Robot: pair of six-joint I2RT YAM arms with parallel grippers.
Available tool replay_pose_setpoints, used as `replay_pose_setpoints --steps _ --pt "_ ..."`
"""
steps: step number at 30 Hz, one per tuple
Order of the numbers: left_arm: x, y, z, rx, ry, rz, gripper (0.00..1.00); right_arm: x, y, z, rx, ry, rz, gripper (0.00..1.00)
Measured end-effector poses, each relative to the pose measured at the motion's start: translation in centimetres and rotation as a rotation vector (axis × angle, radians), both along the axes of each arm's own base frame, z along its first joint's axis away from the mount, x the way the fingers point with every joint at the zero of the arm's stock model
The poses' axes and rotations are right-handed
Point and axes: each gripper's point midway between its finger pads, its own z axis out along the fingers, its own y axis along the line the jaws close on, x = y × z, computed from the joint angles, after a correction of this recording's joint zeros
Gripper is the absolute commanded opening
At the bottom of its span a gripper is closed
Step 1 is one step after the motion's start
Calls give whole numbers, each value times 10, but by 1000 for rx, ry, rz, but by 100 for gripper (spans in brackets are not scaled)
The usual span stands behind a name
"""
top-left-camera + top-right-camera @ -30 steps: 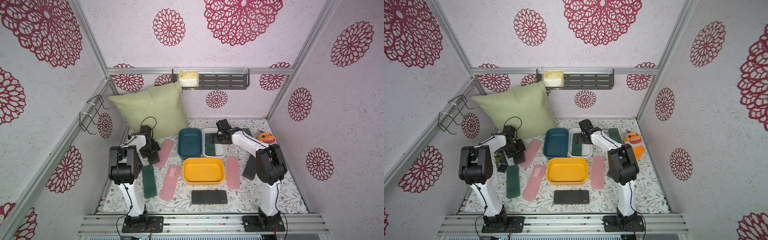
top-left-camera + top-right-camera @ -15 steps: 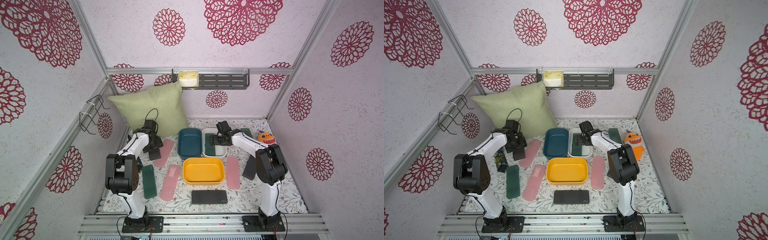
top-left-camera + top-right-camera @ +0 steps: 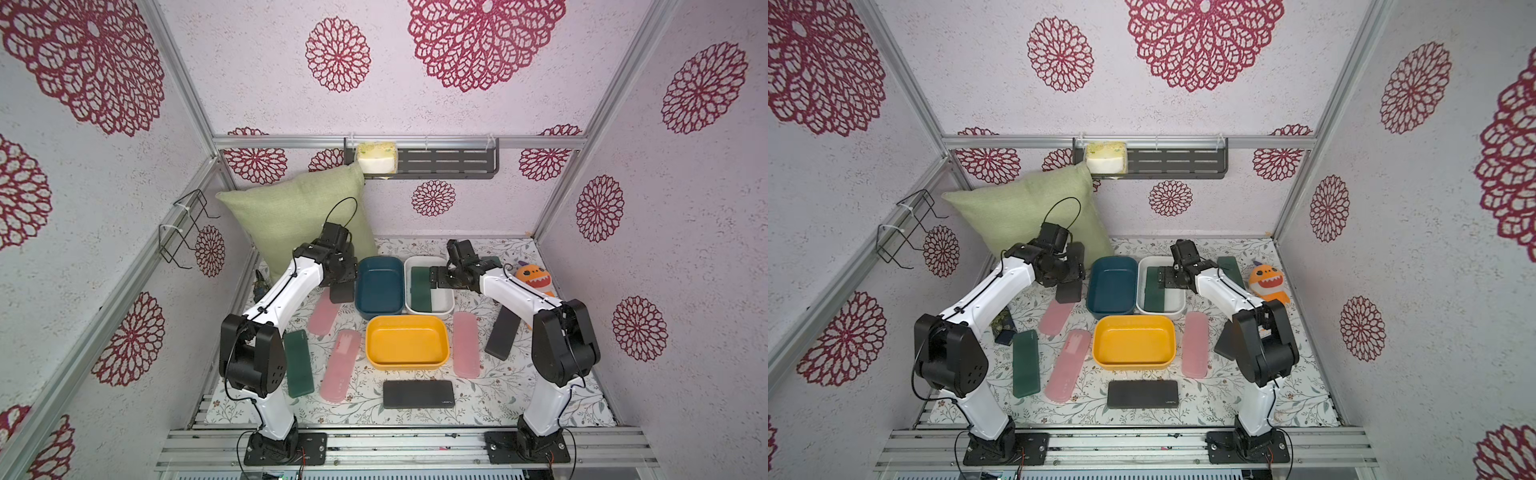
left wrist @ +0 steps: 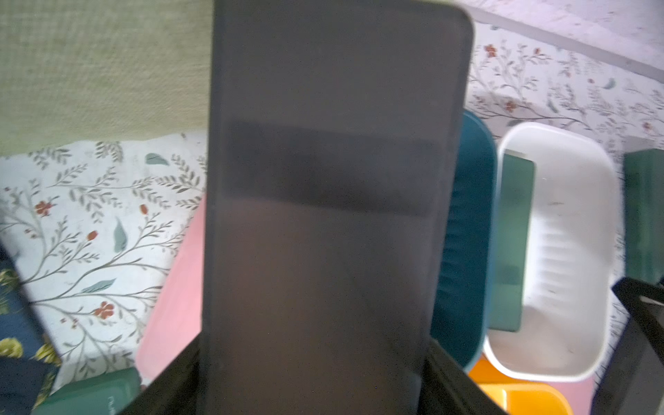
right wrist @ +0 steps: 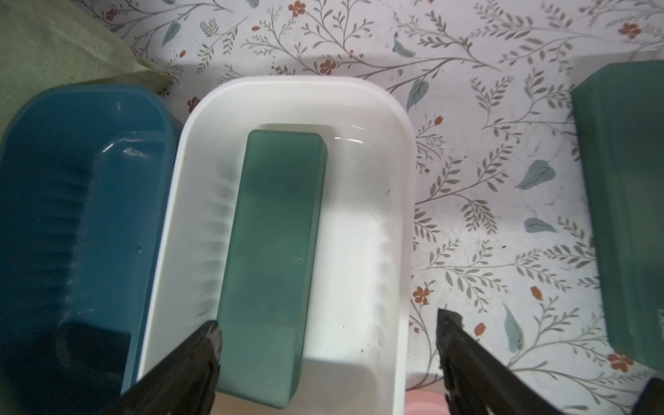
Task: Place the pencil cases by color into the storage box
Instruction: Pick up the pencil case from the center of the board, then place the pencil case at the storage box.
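Left fingers (image 4: pixel 176 395) clamp a black pencil case (image 4: pixel 334 179) just left of the blue bin (image 3: pixel 379 286).
Right fingers (image 5: pixel 190 366) stand wide apart, holding nothing, over the white bin (image 5: pixel 359 251), where a green case (image 5: pixel 273 251) lies.

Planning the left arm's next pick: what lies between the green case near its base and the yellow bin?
A pink case lies flat between the green case and the yellow bin; both top views show it.

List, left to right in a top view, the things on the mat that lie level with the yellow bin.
dark green case → pink case → yellow bin → another pink case → black case, partly hidden behind the right arm.
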Motion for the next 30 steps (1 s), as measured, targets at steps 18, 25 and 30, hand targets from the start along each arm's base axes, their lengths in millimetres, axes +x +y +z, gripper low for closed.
replay_pose_setpoints --steps 18,25,30 --pt "52 -85 -76 -134 57 -127 37 -13 -31 1 21 -26 -47 96" --pt "60 -98 -88 -161 72 -133 37 -18 -40 0 26 -31 -58 96" --pt "58 -101 -89 -167 79 -129 37 -17 -46 4 31 -44 -71 96"
